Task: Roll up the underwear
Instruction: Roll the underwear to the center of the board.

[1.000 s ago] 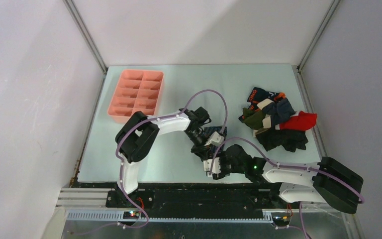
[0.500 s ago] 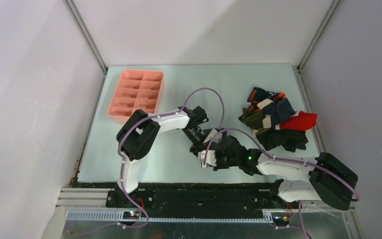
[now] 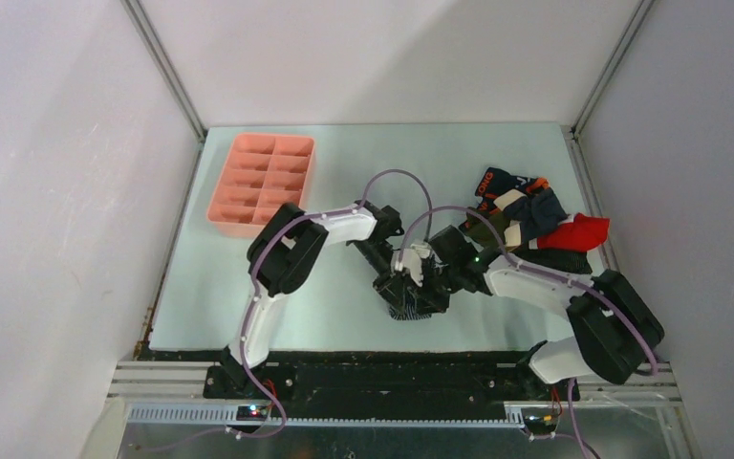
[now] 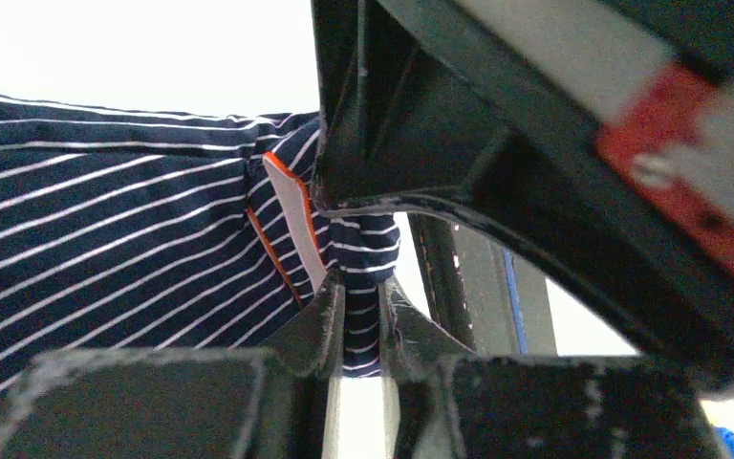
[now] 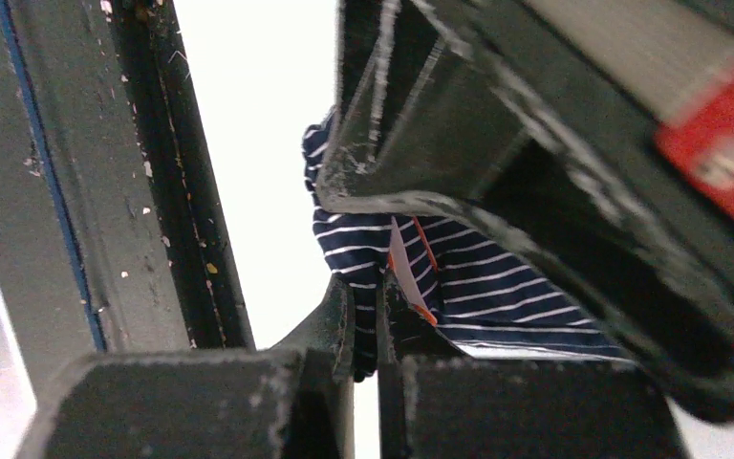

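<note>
Pale green table [image 3: 248,287], white walls on three sides.

- Near front edge, centre: navy striped briefs [image 3: 411,306] bunched on the surface, white stripes, orange-trimmed tag showing in the wrist views.
- Left gripper [image 3: 394,285] comes in from the left; jaws clenched on a fold of the striped cloth, fabric pinched between the fingertips.
- Right gripper [image 3: 420,277] just beside it, from the right; jaws also nipped tight on the same garment's edge.
- The two grippers nearly touch over the cloth.
- Farther back, right: pile of underwear [image 3: 526,225], red, navy, olive, black-orange pieces, loosely heaped.
- Far left: pink tray [image 3: 232,226], compartmented, well apart from the right arm.
</note>
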Robot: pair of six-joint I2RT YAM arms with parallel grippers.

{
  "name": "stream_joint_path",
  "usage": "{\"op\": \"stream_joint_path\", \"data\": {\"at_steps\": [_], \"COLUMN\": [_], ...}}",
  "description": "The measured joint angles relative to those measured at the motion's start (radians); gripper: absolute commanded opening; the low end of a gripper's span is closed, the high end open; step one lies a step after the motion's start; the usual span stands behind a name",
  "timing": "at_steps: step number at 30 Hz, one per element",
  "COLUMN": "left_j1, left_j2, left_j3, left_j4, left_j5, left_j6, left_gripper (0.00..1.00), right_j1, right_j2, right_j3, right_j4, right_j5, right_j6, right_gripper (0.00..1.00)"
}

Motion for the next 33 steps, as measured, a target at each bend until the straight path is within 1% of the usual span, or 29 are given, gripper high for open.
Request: {"op": "stream_joint_path", "data": {"at_steps": [4, 7, 9, 13, 17, 20, 22, 24, 26, 27, 29, 33], "left_j1": [0.011, 0.023, 0.034, 0.060, 0.082, 0.095, 0.107, 0.131, 0.166, 0.177, 0.196, 0.225], "left_j2": [0.010, 0.010, 0.010, 0.010, 0.003, -0.032, -0.080, -0.135, -0.186, -0.211, -0.264, -0.402], "left_j3": [-0.004, -0.038, -0.076, -0.122, -0.176, -0.249, -0.322, -0.391, -0.431, -0.447, -0.487, -0.550], "left_j4": [0.059, 0.160, 0.233, 0.323, 0.439, 0.567, 0.683, 0.776, 0.847, 0.866, 0.930, 1.065], "left_j5": [0.023, 0.031, 0.031, 0.021, 0.019, 0.008, -0.030, -0.078, -0.127, -0.169, -0.219, -0.316], "left_j6": [-0.110, -0.267, -0.393, -0.591, -0.771, -0.912, -1.015, -1.100, -1.117, -1.117, -1.116, -1.104], "left_gripper": [0.04, 0.04, 0.05, 0.07, 0.18, 0.30, 0.33, 0.34, 0.35, 0.35, 0.38, 0.38], "right_j1": [-0.106, -0.144, -0.157, -0.180, -0.194, -0.198, -0.197, -0.196, -0.204, -0.208, -0.226, -0.237], "right_j2": [0.079, 0.160, 0.252, 0.420, 0.502, 0.522, 0.525, 0.531, 0.553, 0.565, 0.595, 0.639], "right_j3": [0.030, 0.086, 0.154, 0.305, 0.380, 0.402, 0.410, 0.430, 0.444, 0.450, 0.469, 0.495], "right_j4": [-0.043, -0.100, -0.172, -0.315, -0.403, -0.428, -0.430, -0.428, -0.444, -0.429, -0.458, -0.501], "right_j5": [-0.143, -0.205, -0.245, -0.321, -0.349, -0.355, -0.355, -0.352, -0.329, -0.342, -0.325, -0.331], "right_j6": [-0.024, -0.066, -0.097, -0.153, -0.170, -0.171, -0.171, -0.159, -0.105, -0.088, -0.029, 0.048], "right_gripper": [0.00, 0.00, 0.00, 0.00, 0.00, 0.00, 0.00, 0.00, 0.00, 0.00, 0.00, 0.00]}}
